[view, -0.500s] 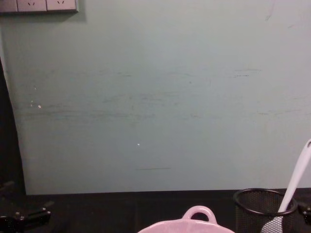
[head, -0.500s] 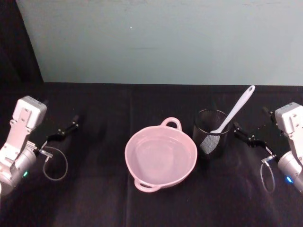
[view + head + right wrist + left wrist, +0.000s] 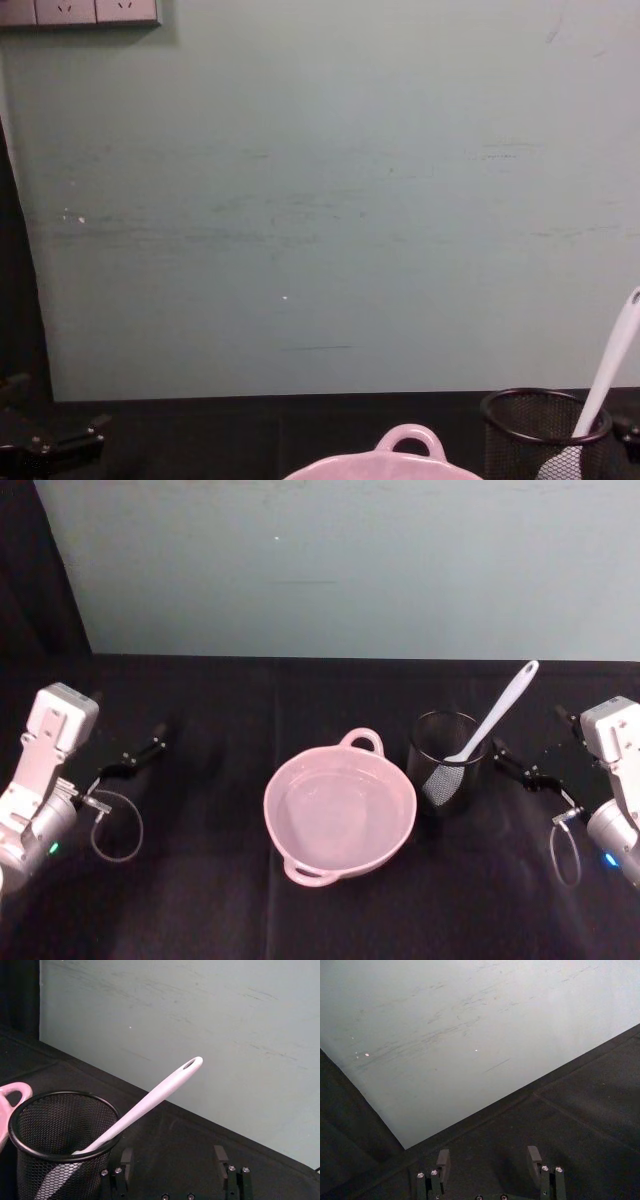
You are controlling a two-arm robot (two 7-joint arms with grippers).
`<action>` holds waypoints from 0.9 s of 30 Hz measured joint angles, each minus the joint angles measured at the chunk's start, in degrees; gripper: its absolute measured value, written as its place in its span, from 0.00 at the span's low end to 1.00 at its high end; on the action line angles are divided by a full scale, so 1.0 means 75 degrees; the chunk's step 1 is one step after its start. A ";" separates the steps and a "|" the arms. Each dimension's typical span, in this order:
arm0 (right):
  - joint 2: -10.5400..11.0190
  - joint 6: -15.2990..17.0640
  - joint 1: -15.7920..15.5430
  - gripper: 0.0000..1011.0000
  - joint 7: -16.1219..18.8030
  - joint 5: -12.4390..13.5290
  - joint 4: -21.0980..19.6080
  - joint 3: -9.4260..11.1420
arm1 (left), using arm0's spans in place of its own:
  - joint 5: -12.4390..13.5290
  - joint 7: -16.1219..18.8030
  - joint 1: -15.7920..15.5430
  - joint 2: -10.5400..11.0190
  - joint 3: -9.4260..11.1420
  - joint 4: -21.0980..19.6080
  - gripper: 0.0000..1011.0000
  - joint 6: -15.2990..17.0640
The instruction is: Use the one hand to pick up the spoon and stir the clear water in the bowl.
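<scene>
Honestly, since the spoon (image 3: 497,718) stands head-down in the mesh cup (image 3: 440,780) just right of the bowl (image 3: 285,790), handle leaning toward the open, empty right gripper (image 3: 515,763), I'd pinch mid-handle and lift straight up so the cup doesn't tip; left gripper (image 3: 140,752) sits open, far left.

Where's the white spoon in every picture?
Head view: spoon right of centre, leaning in black mesh cup.
Right wrist view: spoon in the middle, slanting out of the cup.
Chest view: spoon at lower right edge, in the cup.
Left wrist view: faces wall and table.
Shared landmark: the mesh cup beside the pink bowl.
</scene>
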 joint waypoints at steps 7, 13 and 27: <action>0.0000 0.0000 0.0000 0.99 0.0000 0.0000 0.0000 0.0000 | 0.0000 0.0000 0.0000 0.0000 0.0000 0.0001 0.99 0.0000; 0.0000 0.0000 0.0001 0.99 0.0000 0.0000 -0.0001 0.0000 | 0.0000 0.0000 0.0000 0.0000 0.0000 0.0000 0.99 0.0000; 0.0000 0.0000 0.0000 0.99 0.0000 0.0000 0.0000 0.0000 | 0.0000 0.0000 0.0000 0.0000 0.0000 0.0000 0.99 0.0000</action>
